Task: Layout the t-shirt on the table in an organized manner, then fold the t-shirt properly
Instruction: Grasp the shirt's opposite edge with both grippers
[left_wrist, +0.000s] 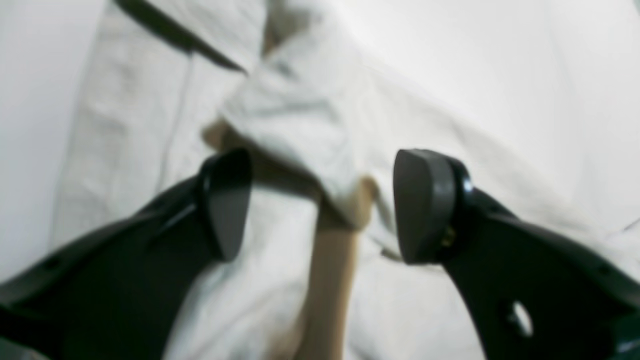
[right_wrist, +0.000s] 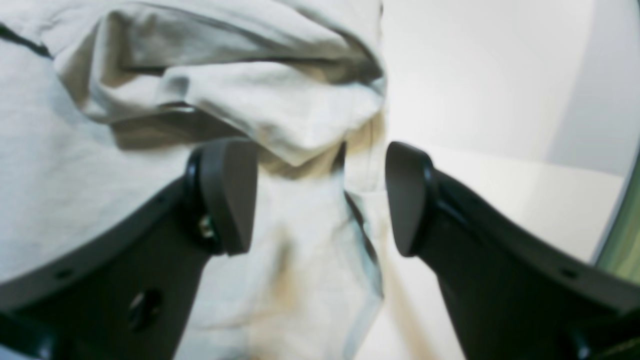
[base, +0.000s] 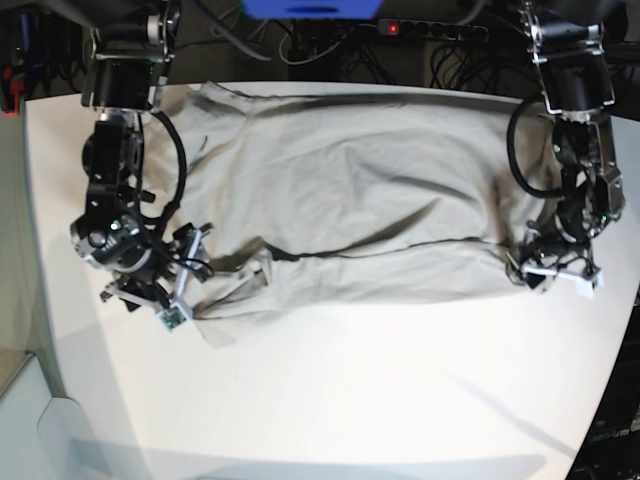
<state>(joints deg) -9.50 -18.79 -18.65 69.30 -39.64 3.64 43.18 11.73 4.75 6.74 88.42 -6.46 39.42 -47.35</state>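
Observation:
The light grey-beige t-shirt (base: 340, 200) lies spread and wrinkled across the back half of the white table (base: 350, 380), with a bunched fold at its lower left. My right gripper (base: 165, 290) sits at that bunched corner. In the right wrist view, my right gripper (right_wrist: 317, 197) stands open, a crumpled fold of the t-shirt (right_wrist: 280, 115) hanging just above and between its fingers (right_wrist: 227, 195). My left gripper (base: 550, 272) is at the shirt's right end. Close up, my left gripper (left_wrist: 325, 205) is open around a raised fold of the t-shirt (left_wrist: 300, 125), which neither pad presses.
A power strip (base: 430, 28) and cables run along the far edge behind the table, beside a blue object (base: 310, 8). Bare white tabletop stretches in front of the shirt. The table's left edge (base: 40, 300) is close to my right arm.

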